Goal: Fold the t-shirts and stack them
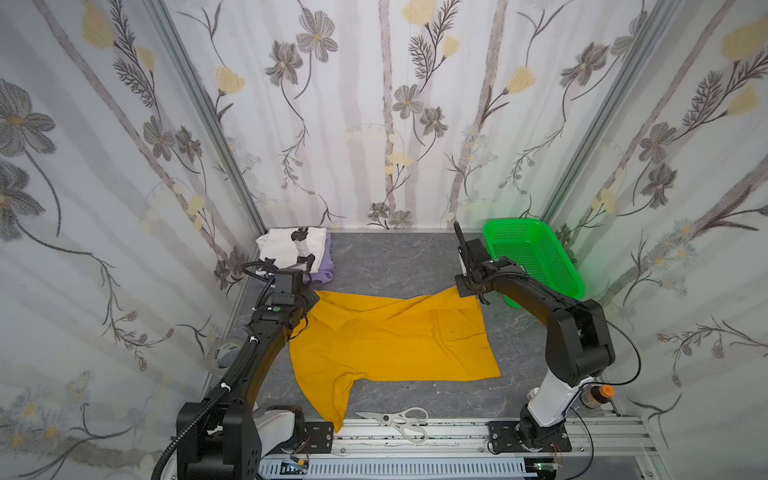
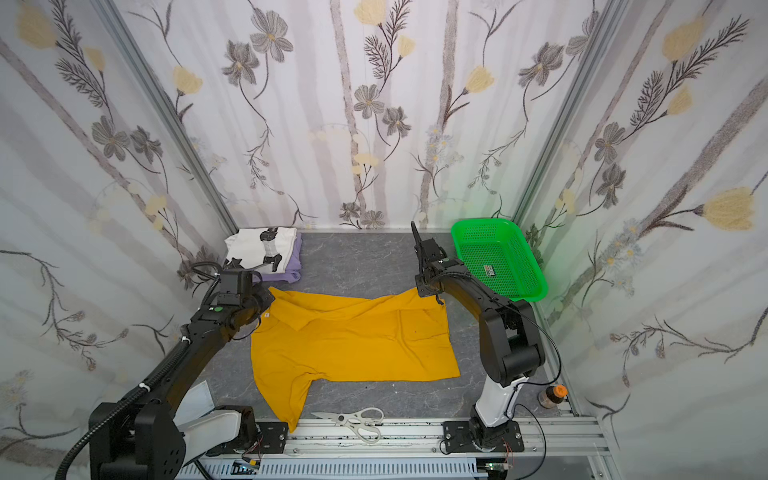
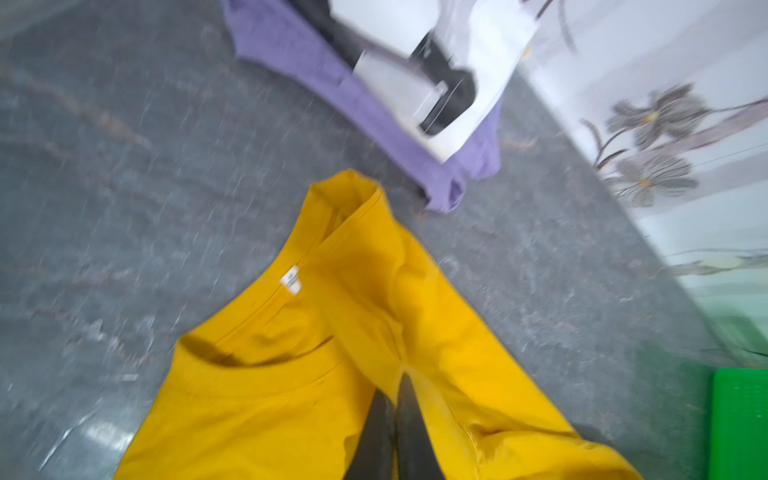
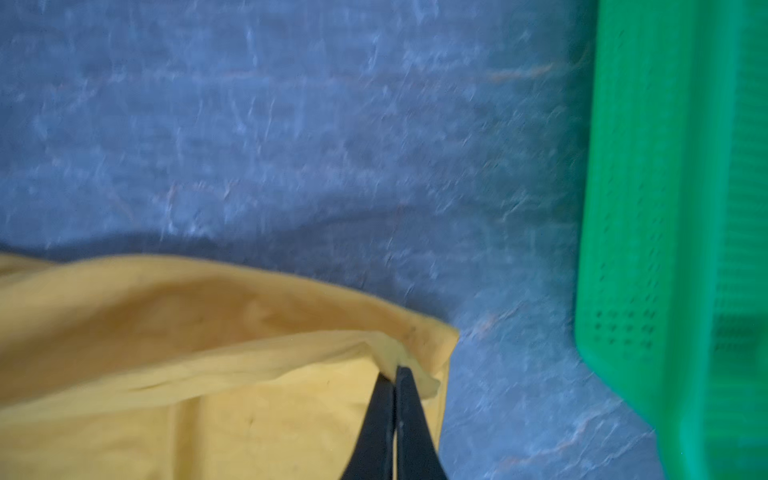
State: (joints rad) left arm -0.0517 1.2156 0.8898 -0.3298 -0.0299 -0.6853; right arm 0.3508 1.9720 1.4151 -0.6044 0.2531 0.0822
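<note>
Left wrist view: clamping the left tool (image 3: 401, 380) hard on a pinched ridge of the mustard-yellow t-shirt (image 3: 257, 432), with no gap showing between its dark fingers (image 3: 415, 440). Gripping just beside the ribbed collar (image 3: 257, 374), and drawing the cloth into a long fold running straight ahead of the tips, past a small white label (image 3: 291, 280). Facing, well ahead of the tool and apart from the yellow cloth, a folded white printed t-shirt (image 3: 482, 54) stacked on a lavender t-shirt (image 3: 291, 50), both blurred, on the grey bench (image 3: 124, 166). Catching a slice of the green basket (image 3: 739, 424) off to the tool's side.

Right wrist view: pressing the right tool (image 4: 395, 370) together on a bunched corner of the yellow shirt, nipping the edge right at the tips. Holding that edge raised, with shadow lying on the bench ahead of it. Showing the basket near the tool's side, apart from the cloth.

Both top views: hiding both tools' tips beneath their wrists, at the two far corners of the shirt (image 1: 390, 340) (image 2: 353, 340). Showing it spread between the tools, wrinkled and sagging along the far edge, flatter behind them. Trailing one sleeve (image 1: 328, 395) back toward the arm bases, onto the front rail (image 1: 457, 428), beside white scissors (image 1: 397, 419). Showing the white-on-lavender stack just beyond the left tool, and the basket just beyond the right.
</note>
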